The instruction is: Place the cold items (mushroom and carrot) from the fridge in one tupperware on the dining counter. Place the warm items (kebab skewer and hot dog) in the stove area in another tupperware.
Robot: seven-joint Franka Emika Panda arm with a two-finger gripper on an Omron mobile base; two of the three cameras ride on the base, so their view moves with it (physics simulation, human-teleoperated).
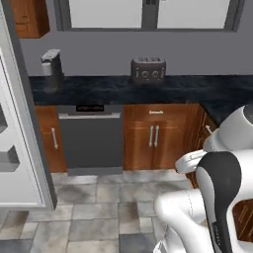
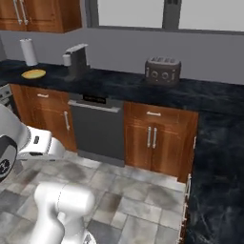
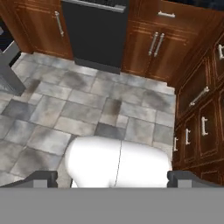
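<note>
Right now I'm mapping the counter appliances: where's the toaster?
The toaster sits on the black back counter below the window, above the wooden cabinets right of the dishwasher; the coffee machine stands further left.

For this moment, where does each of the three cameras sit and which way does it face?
Left base view: behind the arm, left side, facing the dishwasher, toaster and open fridge door.
Right base view: behind the arm, right side, facing the same dishwasher and toaster, plus a yellow plate.
Hand view: on the hand, looking down at the floor and dishwasher; open fingers at the bottom.
Both base views share the dishwasher, toaster and coffee machine.
</note>
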